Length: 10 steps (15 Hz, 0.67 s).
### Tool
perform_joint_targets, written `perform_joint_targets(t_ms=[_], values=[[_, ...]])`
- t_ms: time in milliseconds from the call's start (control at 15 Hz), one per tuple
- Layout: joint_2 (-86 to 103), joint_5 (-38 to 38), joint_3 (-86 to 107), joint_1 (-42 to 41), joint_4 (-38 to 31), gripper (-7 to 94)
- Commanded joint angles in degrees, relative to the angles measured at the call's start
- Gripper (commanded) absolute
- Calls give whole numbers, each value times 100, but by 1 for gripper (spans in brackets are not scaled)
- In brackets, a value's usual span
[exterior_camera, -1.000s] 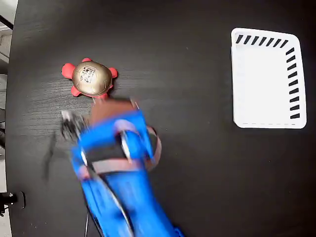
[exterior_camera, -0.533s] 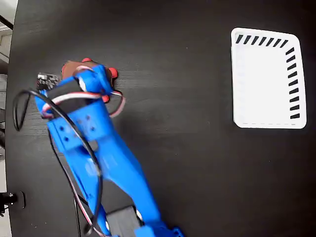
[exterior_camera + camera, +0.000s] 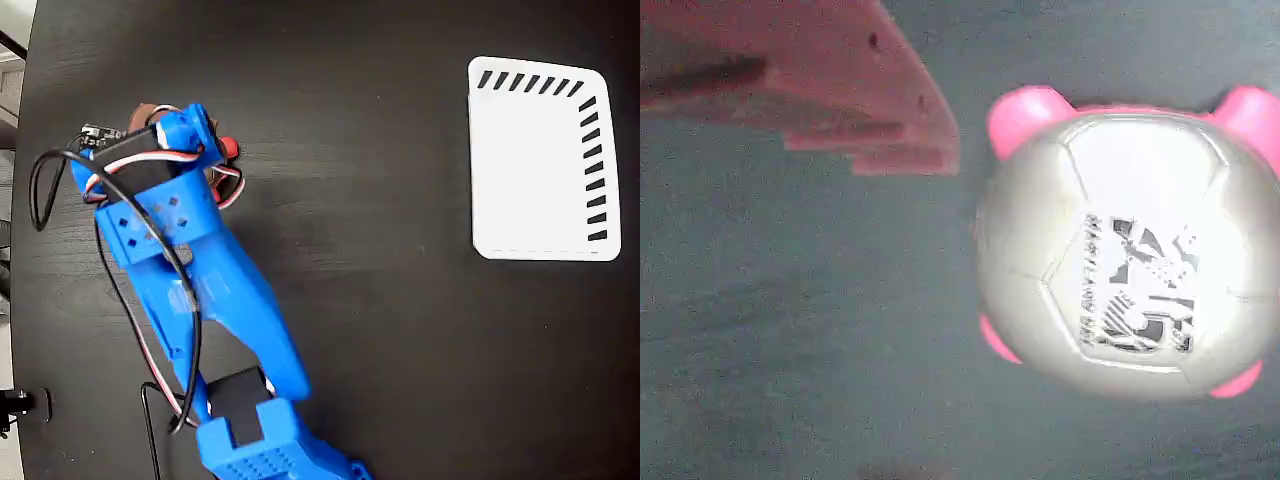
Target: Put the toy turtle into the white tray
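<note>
The toy turtle (image 3: 1120, 240) lies shell-up, heading unclear, beside one gripper finger (image 3: 830, 85); gripper opening can't be told

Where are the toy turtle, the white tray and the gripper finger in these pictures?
toy turtle (image 3: 1120, 265): wrist view, middle of its shell, on the printed mark.
white tray (image 3: 530, 165): fixed view, bare floor of the tray.
gripper finger (image 3: 855, 95): wrist view, flat reddish finger surface.
</note>
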Motion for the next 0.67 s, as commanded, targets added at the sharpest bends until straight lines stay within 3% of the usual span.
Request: perform_joint_targets(t_ms=[0,600], values=[[62,97,-334,-149,88,43],[-1055,492,-1187,-325,352,55]])
